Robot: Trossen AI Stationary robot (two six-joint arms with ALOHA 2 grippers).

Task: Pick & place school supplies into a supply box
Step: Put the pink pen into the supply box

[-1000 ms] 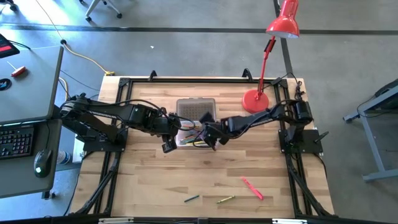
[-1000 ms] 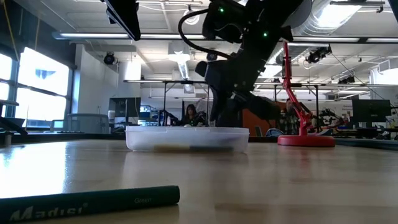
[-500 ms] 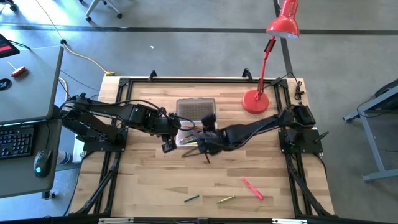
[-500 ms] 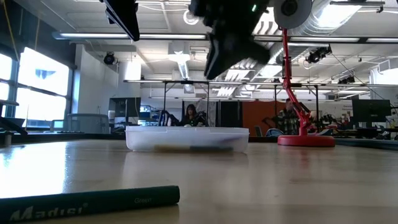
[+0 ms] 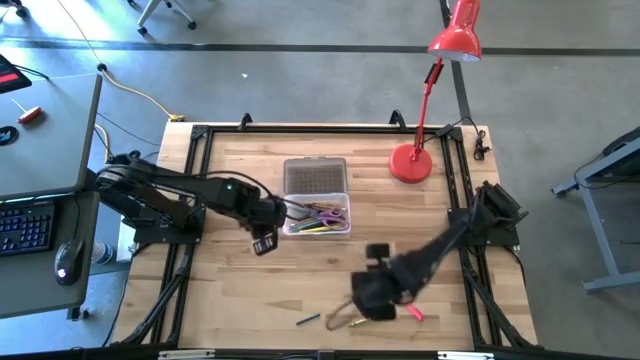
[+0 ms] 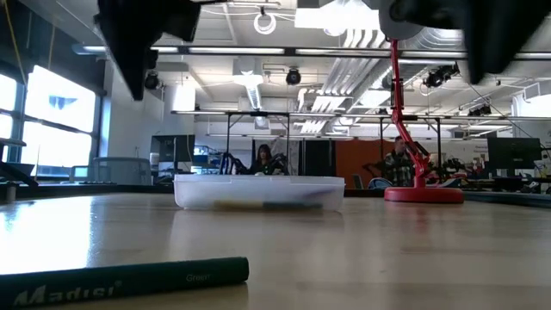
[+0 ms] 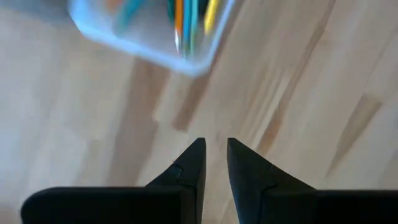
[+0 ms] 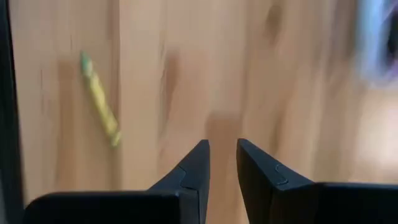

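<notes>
Two empty pincers above table (image 5: 240, 290)

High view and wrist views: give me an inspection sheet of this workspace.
Surface: wooden table, black frame rails.
Job's things: supply box holding scissors and pens; lid behind it; green pencil, yellow crayon, red marker loose at front.
Clutter: red desk lamp.
Grippers: left gripper beside box, empty, fingers slightly apart; right gripper over loose supplies, empty, fingers slightly apart.
Cables: yellow cable on floor.
Surroundings: desk with keyboard, mouse.
</notes>
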